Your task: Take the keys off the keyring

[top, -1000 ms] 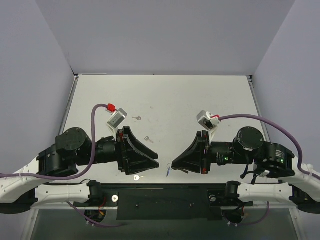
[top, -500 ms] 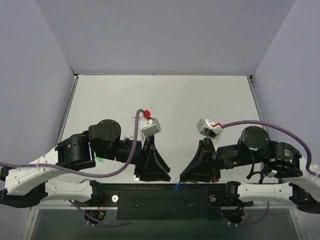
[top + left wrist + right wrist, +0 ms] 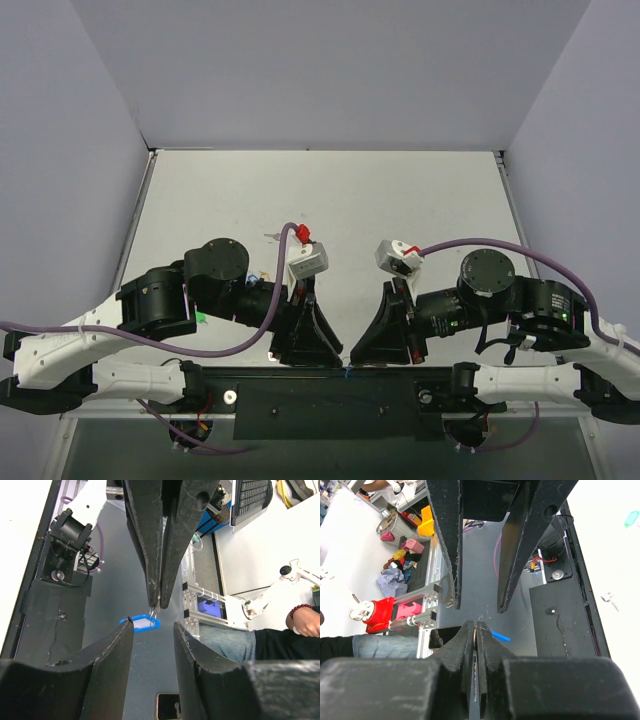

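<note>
**Top external view:** Both arms meet over the near edge of the white worktop point(image 3: 330, 190). The left claw point(image 3: 336, 360) and right claw point(image 3: 354, 360) sit tip to tip. The keyring point(image 3: 345, 372) shows only as a blue speck below them.

**Left wrist view:** The right claw point(image 3: 155, 602) is pressed together on the keyring's thin, bright wire loop. The blue tag point(image 3: 141, 624), a glossy plastic oblong with a pale label window, dangles beneath. The left claw point(image 3: 153, 625) stands apart, with a matte black finger on either side of the tag, gripping nothing.

**Right wrist view:** This agrees: the right claw point(image 3: 475, 625) is closed and the left fingers are spread. A small silver key point(image 3: 610, 600) lies loose on the worktop, well apart.

**Assessment:** The keyring is lifted and secured. Whether a key hangs on the loop cannot be told. The left claw's pull-off appears not yet made.
</note>
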Robot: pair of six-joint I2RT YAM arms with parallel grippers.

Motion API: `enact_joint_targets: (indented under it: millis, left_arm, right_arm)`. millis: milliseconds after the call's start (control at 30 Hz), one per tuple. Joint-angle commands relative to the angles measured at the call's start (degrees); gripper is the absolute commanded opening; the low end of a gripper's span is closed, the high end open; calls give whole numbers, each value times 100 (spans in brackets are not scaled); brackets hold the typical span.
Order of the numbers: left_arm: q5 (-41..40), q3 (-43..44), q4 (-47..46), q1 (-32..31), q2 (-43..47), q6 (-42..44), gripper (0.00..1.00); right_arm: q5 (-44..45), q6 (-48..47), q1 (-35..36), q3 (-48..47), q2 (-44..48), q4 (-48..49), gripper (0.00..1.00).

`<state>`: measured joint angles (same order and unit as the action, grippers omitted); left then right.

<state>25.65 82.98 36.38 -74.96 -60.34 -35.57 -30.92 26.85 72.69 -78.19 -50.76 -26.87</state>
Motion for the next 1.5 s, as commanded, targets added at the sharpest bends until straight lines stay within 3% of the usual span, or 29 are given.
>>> enact_joint_targets:
  millis: [0,300,600,833,900,1000,1267,1467]
  left_arm:
    - [186,78,-368,-28,-31,6,47]
    - [247,-10,-448,-28,-31,-20,37]
    - [282,-98,-562,-28,-39,-73,36]
    - [344,-150,-667,-28,-92,-108,25]
    - [362,-159,-702,-19,-101,-134,19]
    - [380,-159,-711,-28,-127,-143,0]
    - [239,-282,-913,-28,4,-222,0]
    - [-358,-467,-1054,-28,215,-406,0]
  right_arm:
    - [-116,-57,-26,-266,-100,182,0]
    - [-108,-66,-26,-319,-136,191,0]
    - [-107,-66,-26,-311,-153,209,0]
    - [-125,-57,-26,-328,-180,218,0]
    - [-125,-66,-26,-328,-171,218,0]
    - [-108,-57,-26,-319,-153,218,0]
    - [68,-48,-26,-223,-74,218,0]
    - [516,-22,-26,-100,49,244,0]
